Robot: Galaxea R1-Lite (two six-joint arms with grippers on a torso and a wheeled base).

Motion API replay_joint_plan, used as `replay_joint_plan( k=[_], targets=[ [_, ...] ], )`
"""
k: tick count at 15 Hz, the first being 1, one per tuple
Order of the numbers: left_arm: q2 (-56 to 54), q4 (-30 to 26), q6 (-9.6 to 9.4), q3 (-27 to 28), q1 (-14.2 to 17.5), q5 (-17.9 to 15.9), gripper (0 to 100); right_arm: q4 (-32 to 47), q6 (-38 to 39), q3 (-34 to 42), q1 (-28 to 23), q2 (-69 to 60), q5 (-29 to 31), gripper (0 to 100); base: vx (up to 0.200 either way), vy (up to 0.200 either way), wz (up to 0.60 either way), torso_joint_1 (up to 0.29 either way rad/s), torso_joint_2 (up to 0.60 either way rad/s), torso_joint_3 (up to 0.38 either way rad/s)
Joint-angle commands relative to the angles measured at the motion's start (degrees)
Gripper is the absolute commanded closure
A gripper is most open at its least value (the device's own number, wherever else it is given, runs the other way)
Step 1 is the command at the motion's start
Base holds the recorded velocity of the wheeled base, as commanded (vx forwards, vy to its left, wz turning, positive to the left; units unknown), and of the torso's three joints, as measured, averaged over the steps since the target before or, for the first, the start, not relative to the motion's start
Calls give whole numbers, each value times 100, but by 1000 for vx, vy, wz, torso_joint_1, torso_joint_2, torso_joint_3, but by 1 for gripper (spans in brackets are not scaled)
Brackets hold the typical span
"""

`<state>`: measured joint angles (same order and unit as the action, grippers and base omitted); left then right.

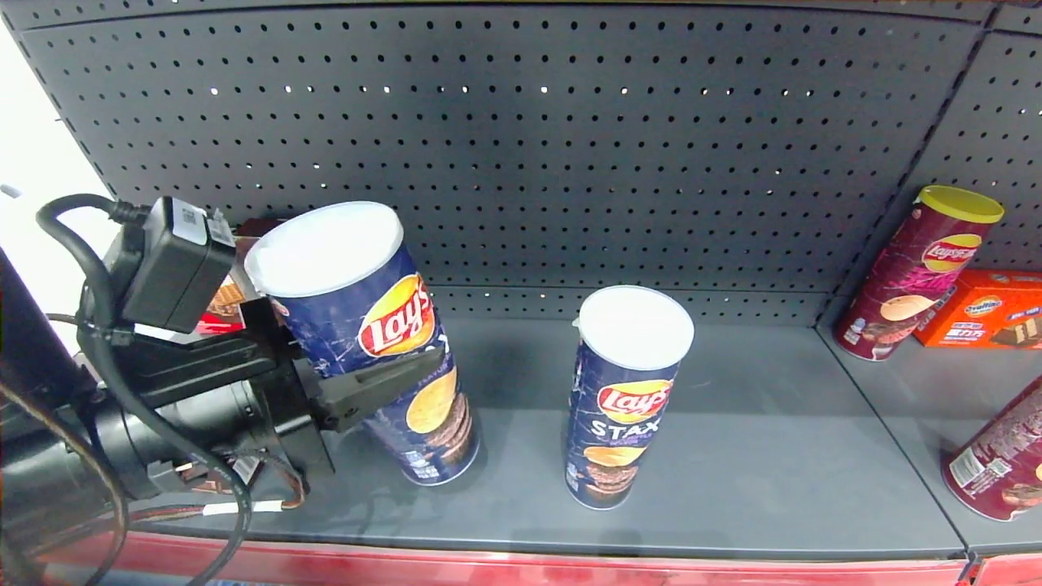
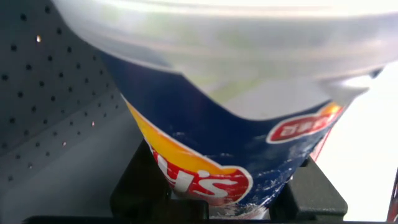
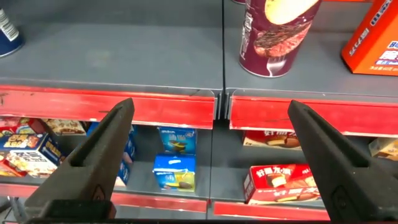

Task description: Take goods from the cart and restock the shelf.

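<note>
My left gripper (image 1: 358,362) is shut on a blue chips can (image 1: 370,342) with a white lid, at the left of the grey shelf (image 1: 757,456). The can leans with its top toward the left, and its base is down at the shelf surface; I cannot tell if it touches. In the left wrist view the same can (image 2: 217,155) sits between the dark fingers (image 2: 142,186). A second blue can (image 1: 620,399) stands upright to its right, apart from it. My right gripper (image 3: 210,109) hangs open in front of the red shelf edge (image 3: 155,106), with nothing between its fingers.
A maroon can with a yellow lid (image 1: 916,273) and an orange box (image 1: 981,309) stand at the shelf's right; another maroon can (image 1: 997,460) stands nearer the front. The perforated back panel (image 1: 521,146) closes off the rear. Lower shelves hold snack boxes (image 3: 174,171).
</note>
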<state>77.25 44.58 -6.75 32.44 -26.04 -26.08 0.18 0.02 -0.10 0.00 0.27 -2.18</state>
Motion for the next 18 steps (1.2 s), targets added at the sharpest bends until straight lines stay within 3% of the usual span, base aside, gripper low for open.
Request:
replay_joint_plan(
  k=[1, 3, 6, 7, 8, 9, 10, 11, 12, 13, 15, 18],
  targets=[
    [255, -266, -10, 562, 38, -12, 100, -1, -2, 1, 0, -9, -2, 0, 0, 0, 0, 0, 0, 0],
    [519, -863, -63, 1230, 11, -20, 100, -1, 6, 1, 0, -9, -2, 0, 0, 0, 0, 0, 0, 0],
    [1169, -995, -151, 2038, -50, -161, 100, -1, -2, 1, 0, -9, -2, 0, 0, 0, 0, 0, 0, 0],
    [1424, -1189, -581, 2407, 55, -214, 100, -1, -2, 1, 0, -9, -2, 0, 0, 0, 0, 0, 0, 0],
    [1732, -1751, -1179, 2759, 371, -310, 100, -1, -2, 1, 0, -9, -2, 0, 0, 0, 0, 0, 0, 0],
    [1829, -2059, -1346, 2908, 415, -477, 100, -1, -2, 1, 0, -9, -2, 0, 0, 0, 0, 0, 0, 0],
    [2022, -2296, -1364, 3137, 442, -803, 100, -1, -2, 1, 0, -9, -2, 0, 0, 0, 0, 0, 0, 0],
    [2066, -2322, -1311, 3269, 451, -899, 100, -1, -2, 1, 0, -9, -2, 0, 0, 0, 0, 0, 0, 0],
    [2127, -2358, -1162, 3462, 477, -934, 100, -1, -2, 1, 0, -9, -2, 0, 0, 0, 0, 0, 0, 0],
    [2294, -2472, -889, 3752, 451, -952, 100, -1, -2, 1, 0, -9, -2, 0, 0, 0, 0, 0, 0, 0],
    [2488, -2454, -713, 3919, 371, -943, 100, -1, 6, 1, 0, -9, -2, 0, 0, 0, 0, 0, 0, 0],
    [2602, -2454, -608, 3919, 284, -952, 100, -1, 6, 1, 0, -9, -2, 0, 0, 0, 0, 0, 0, 0]
  ],
)
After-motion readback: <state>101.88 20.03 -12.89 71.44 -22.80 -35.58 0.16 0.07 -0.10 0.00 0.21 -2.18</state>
